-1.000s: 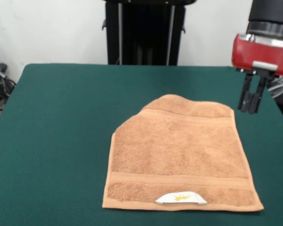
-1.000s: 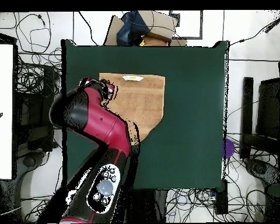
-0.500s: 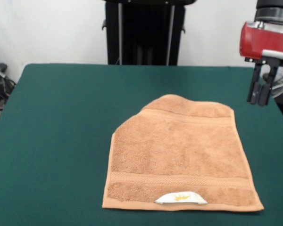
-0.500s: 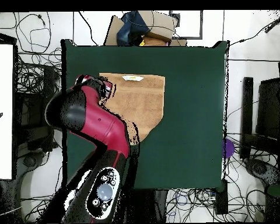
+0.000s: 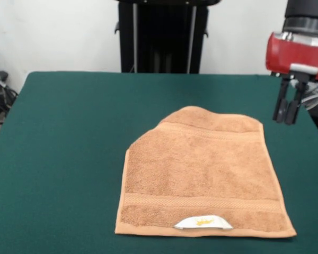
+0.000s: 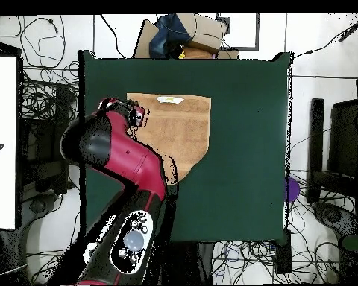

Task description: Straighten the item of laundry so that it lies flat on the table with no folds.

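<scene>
Hand (image 5: 285,117) hangs beside towel's (image 5: 201,174) edge; table (image 5: 63,148) wide open.

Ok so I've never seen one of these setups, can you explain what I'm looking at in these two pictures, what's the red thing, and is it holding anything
The red and black thing is a robot arm. One picture is taken from across the table, facing the robot; the other looks straight down from above, with the robot's base at the bottom.

On the dark green table lies a small tan towel with a white label at its near edge. In the front view its far left corner is missing from the outline, apparently folded under, so it is not fully flat yet.

The arm ends in a claw, which hangs above the table beside the towel's far right corner, not touching it. Its two fingers sit close together, with nothing between them, so it holds nothing.
</scene>
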`<state>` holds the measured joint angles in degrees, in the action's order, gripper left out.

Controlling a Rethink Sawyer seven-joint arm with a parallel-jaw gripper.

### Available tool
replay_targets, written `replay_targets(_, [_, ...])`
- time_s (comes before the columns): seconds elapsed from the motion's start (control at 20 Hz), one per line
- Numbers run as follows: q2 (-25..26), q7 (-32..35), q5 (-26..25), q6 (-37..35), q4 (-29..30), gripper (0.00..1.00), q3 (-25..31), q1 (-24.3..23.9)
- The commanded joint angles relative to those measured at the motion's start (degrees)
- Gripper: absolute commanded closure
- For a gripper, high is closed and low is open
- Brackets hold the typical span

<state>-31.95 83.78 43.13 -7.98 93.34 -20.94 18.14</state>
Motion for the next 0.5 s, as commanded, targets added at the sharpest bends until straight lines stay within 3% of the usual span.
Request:
replay_targets(0.05, [8.3,7.3,-7.5,-9.4,1.7,1.00,-0.3,-0.1])
replay_targets(0.3, [10.5,3.1,-13.9,-15.0,-1.0,1.00,-0.6,-1.8])
replay_targets(0.5, [10.5,1.4,-19.0,-12.2,0.2,1.00,1.0,-4.4])
